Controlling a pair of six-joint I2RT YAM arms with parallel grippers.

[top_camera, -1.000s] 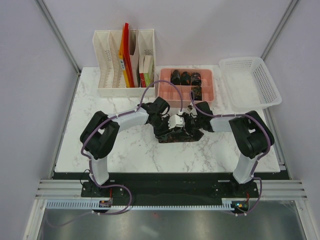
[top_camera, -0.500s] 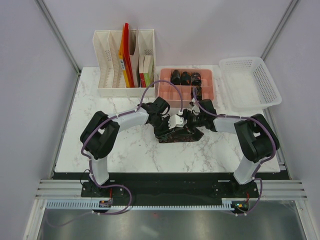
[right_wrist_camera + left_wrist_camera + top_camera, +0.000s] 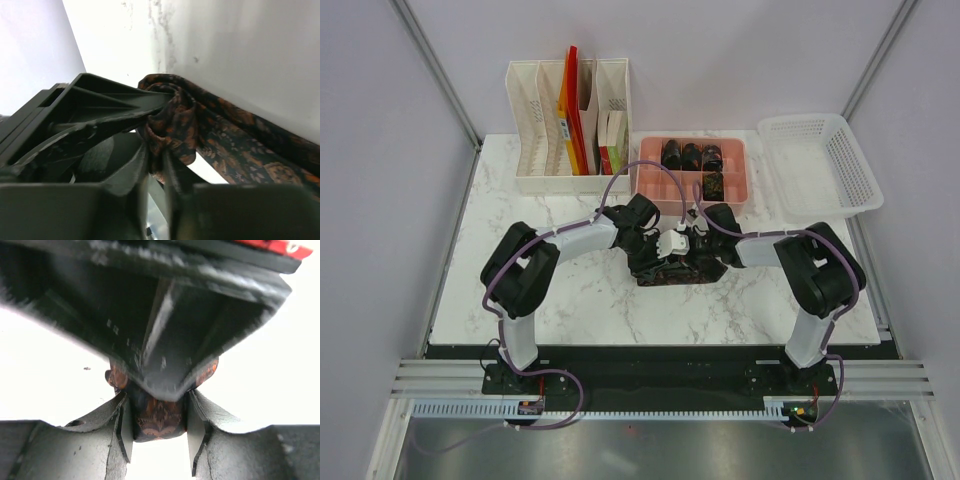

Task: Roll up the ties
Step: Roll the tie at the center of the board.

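**Top view:** Two arms meet at the middle of the white marble table [image 3: 570,300]. The left gripper [image 3: 648,243] and the right gripper [image 3: 702,243] face each other over a dark brown-black necktie with a fine reddish pattern [image 3: 675,270]. The necktie lies bunched just near of the grippers, its long axis running left to right. Beyond it, a pink plastic tray [image 3: 655,182] holds dark rolled ties [image 3: 692,155]. A white mesh basket [image 3: 820,150] sits at the far right and a white file organiser [image 3: 535,130] at the far left.

**Left wrist:** The left gripper [image 3: 158,412] has its fingers [image 3: 100,440] clamped on the rolled end of the necktie [image 3: 160,422], one on either side. The roll's patterned face is turned to the camera. The right gripper [image 3: 165,340] looms dark directly above the roll.

**Right wrist:** The right gripper [image 3: 161,172] has its fingers [image 3: 127,175] pressed almost together, pinching a fold of the necktie [image 3: 172,120]. The coiled end sits just past the fingertips, against the left gripper [image 3: 100,112]. The loose strip trails away to the lower right over the table [image 3: 240,60].
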